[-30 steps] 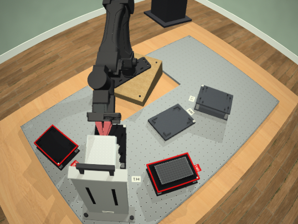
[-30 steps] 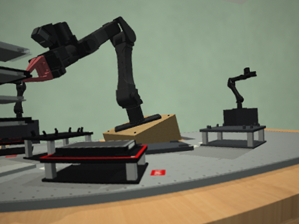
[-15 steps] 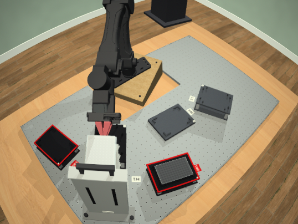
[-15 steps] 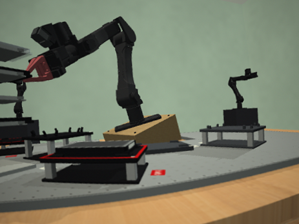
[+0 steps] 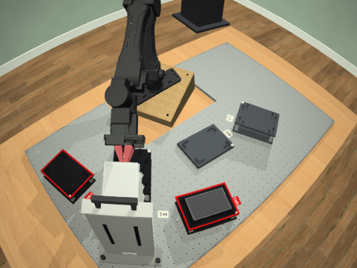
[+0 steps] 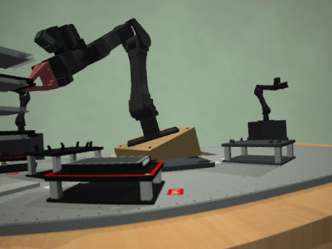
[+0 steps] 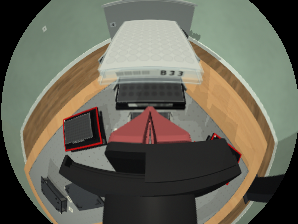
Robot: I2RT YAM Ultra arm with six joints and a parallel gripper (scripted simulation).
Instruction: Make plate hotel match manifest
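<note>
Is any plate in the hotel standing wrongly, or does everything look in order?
One thing stands out: a dark plate on a shelf below the white plate sticks out of the hotel at the front. The shut gripper points its tips at that end, apparently pushing it home.

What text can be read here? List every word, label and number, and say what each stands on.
"H1": white deck label beside the plate hotel, seen upside down.
"B33", first character blurred: front end of the white plate, wrist view.
Too blurred to read: two small white deck labels; two red deck labels.
</note>
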